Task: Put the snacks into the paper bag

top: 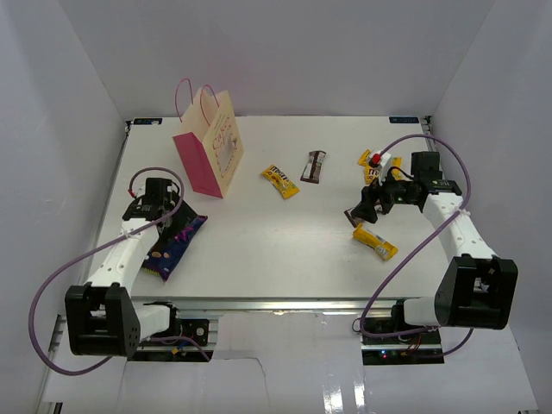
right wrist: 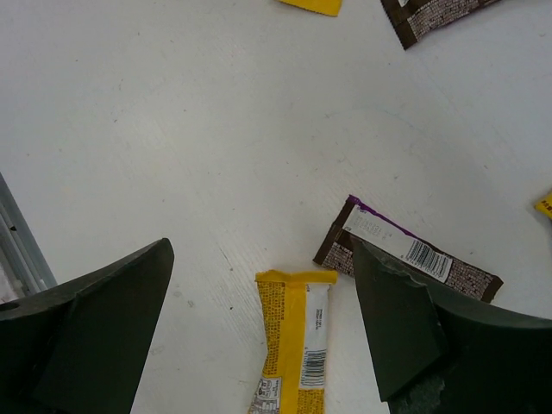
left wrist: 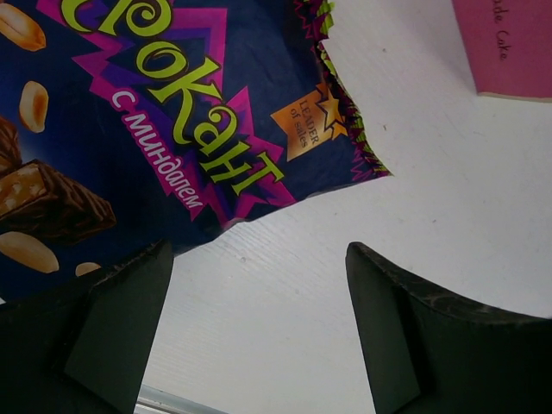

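Note:
The paper bag (top: 207,148), pink with a cream dotted front, stands upright at the back left; its pink side shows in the left wrist view (left wrist: 509,43). A blue-purple pack (top: 175,244) lies flat in front of it. My left gripper (top: 169,217) is open and empty just above the pack's (left wrist: 155,129) edge, its tips (left wrist: 259,332) over bare table. My right gripper (top: 360,214) is open and empty, hovering over a yellow packet (right wrist: 297,341) and a dark brown bar (right wrist: 405,254). More snacks lie flat: a yellow packet (top: 280,181), a brown bar (top: 314,166) and a yellow one (top: 375,242).
A small cluster of yellow packets (top: 373,164) lies behind the right gripper. White walls close the table on the left, back and right. A metal rail (top: 276,304) runs along the near edge by the arm bases.

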Robot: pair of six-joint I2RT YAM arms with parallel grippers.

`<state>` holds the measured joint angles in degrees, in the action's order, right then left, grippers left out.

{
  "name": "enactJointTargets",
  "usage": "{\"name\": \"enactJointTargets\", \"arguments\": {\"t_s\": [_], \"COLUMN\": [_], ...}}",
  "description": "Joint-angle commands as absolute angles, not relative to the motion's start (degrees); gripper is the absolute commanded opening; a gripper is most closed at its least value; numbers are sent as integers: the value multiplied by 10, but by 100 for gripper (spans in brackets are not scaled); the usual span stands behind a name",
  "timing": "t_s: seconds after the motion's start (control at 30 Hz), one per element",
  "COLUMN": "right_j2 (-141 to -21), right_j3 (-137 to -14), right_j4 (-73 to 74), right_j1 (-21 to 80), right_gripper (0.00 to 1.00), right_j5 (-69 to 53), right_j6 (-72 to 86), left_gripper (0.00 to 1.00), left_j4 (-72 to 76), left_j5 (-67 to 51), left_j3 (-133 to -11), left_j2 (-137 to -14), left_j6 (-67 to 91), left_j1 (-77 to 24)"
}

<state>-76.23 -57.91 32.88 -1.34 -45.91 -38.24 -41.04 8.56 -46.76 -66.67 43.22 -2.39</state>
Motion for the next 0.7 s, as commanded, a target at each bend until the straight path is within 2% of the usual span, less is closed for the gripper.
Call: {"name": "enactJointTargets", "arguments": {"t_s": [0.0, 0.23, 0.43, 0.67], "right_j2": [-774, -790, -785, -785], "right_j3": [-577, -570, -558, -559], "right_j4": [316, 308, 308, 305], "right_j1": [-7, -3, -2, -2], "right_gripper": [90, 91, 91, 91], "right_j5": [-480, -480, -471, -468], "right_j6": [-379, -374, -379, -380], "left_gripper": [92, 93, 93, 89], "left_j4": [-386, -374, -460, -515], "left_j5": [103, 95, 159, 197], "left_j3": [-494, -576, -649, -590], "left_j2": [-703, -838, -941, -998], "left_j6": [453, 466, 499, 524], "left_j1": [-26, -41, -58, -59]}}
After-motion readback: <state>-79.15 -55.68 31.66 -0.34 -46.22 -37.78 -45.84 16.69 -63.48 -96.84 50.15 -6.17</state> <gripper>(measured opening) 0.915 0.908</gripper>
